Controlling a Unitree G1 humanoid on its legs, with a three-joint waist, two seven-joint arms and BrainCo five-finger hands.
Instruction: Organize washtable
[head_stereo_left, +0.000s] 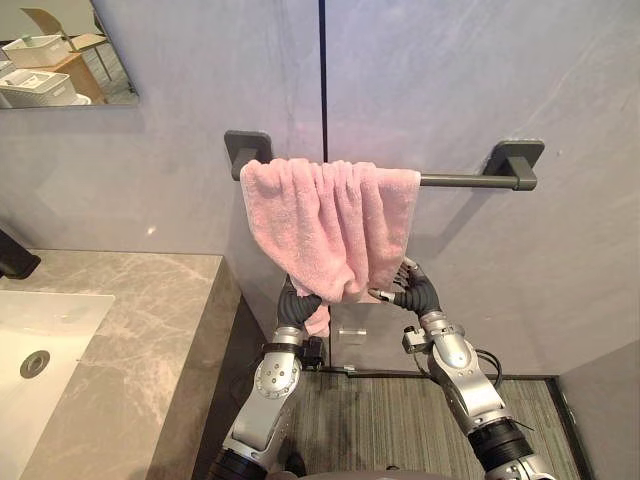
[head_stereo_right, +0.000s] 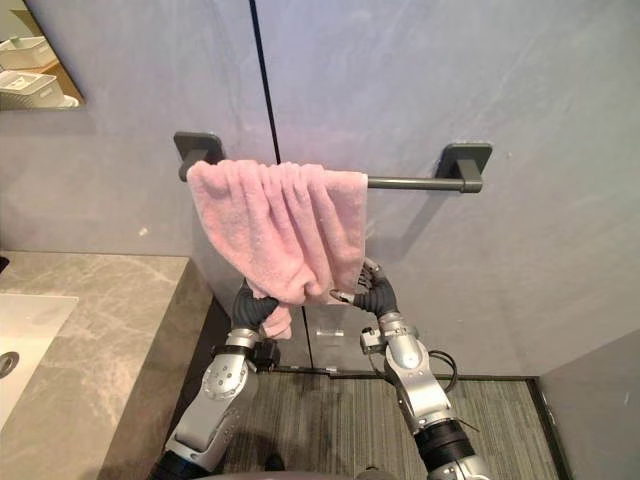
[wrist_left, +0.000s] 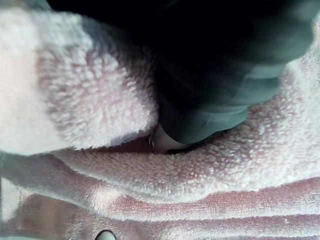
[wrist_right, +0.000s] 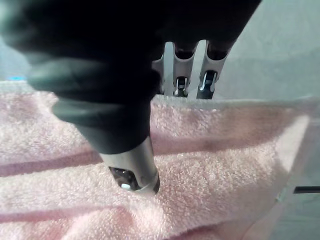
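Note:
A pink towel (head_stereo_left: 330, 220) hangs bunched over the left half of a dark wall-mounted towel bar (head_stereo_left: 465, 180). My left hand (head_stereo_left: 298, 308) is raised under the towel's lower left edge and is buried in the cloth; pink towel (wrist_left: 200, 175) wraps round it in the left wrist view. My right hand (head_stereo_left: 418, 293) is at the towel's lower right edge. In the right wrist view its thumb (wrist_right: 132, 175) presses on the front of the towel (wrist_right: 215, 165) while its fingers (wrist_right: 207, 82) reach behind the cloth's edge, closing but not yet pinching it.
A grey marble counter (head_stereo_left: 130, 330) with a white sink (head_stereo_left: 40, 340) lies at the lower left, a black tap (head_stereo_left: 15, 258) at its back. A mirror (head_stereo_left: 60, 50) hangs at the upper left. Striped flooring (head_stereo_left: 400, 410) lies below the bar.

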